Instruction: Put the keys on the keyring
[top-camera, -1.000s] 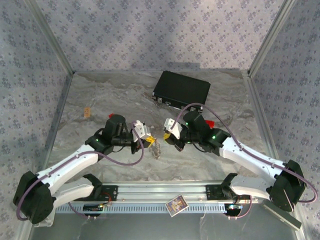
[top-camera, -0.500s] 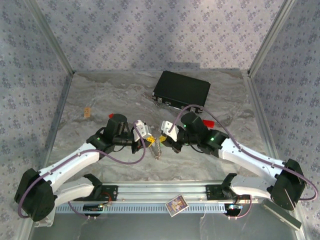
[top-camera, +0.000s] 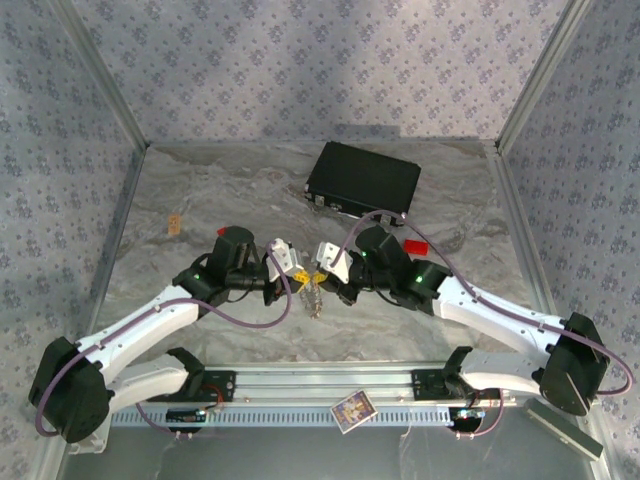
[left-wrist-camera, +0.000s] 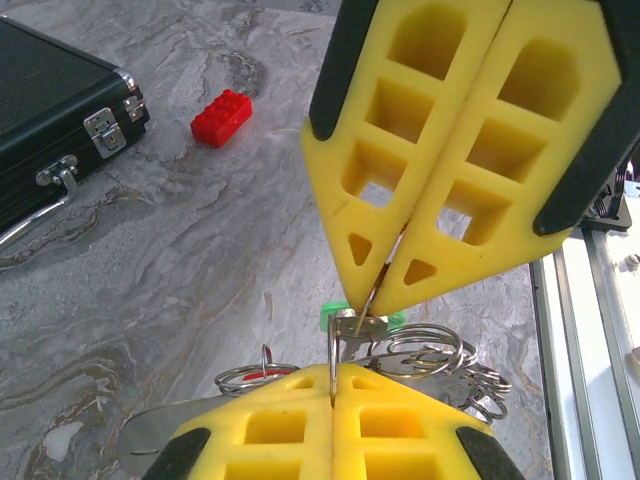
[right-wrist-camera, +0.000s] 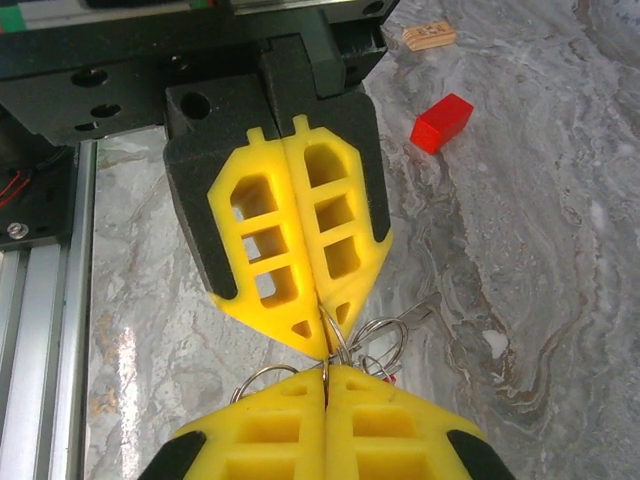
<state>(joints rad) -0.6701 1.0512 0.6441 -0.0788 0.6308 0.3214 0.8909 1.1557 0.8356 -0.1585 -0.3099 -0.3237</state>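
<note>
My left gripper (top-camera: 300, 274) and right gripper (top-camera: 321, 273) meet tip to tip above the table's near middle. Both are shut on thin wire loops of the silvery keyring (top-camera: 312, 298), which hangs as a bundle below them. In the left wrist view my left gripper (left-wrist-camera: 333, 372) pinches one upright loop, and the right gripper (left-wrist-camera: 377, 294) pinches a thin metal piece just above the green key (left-wrist-camera: 341, 317). The red key (left-wrist-camera: 262, 375) lies among the coils of the keyring (left-wrist-camera: 430, 355). From the right wrist, the right gripper (right-wrist-camera: 326, 370) and left gripper (right-wrist-camera: 325, 343) clamp wire of the keyring (right-wrist-camera: 376, 334).
A black case (top-camera: 362, 180) (left-wrist-camera: 50, 150) lies at the back. A red block (top-camera: 414, 246) (left-wrist-camera: 221, 117) (right-wrist-camera: 441, 122) sits behind the right arm. A small wooden piece (top-camera: 174, 224) (right-wrist-camera: 430, 37) lies far left. The metal rail (top-camera: 320, 385) runs along the near edge.
The right gripper has moved left to the left gripper, closing the gap between the tips. The hanging keyring has shifted slightly with them. Both grippers stayed shut.
</note>
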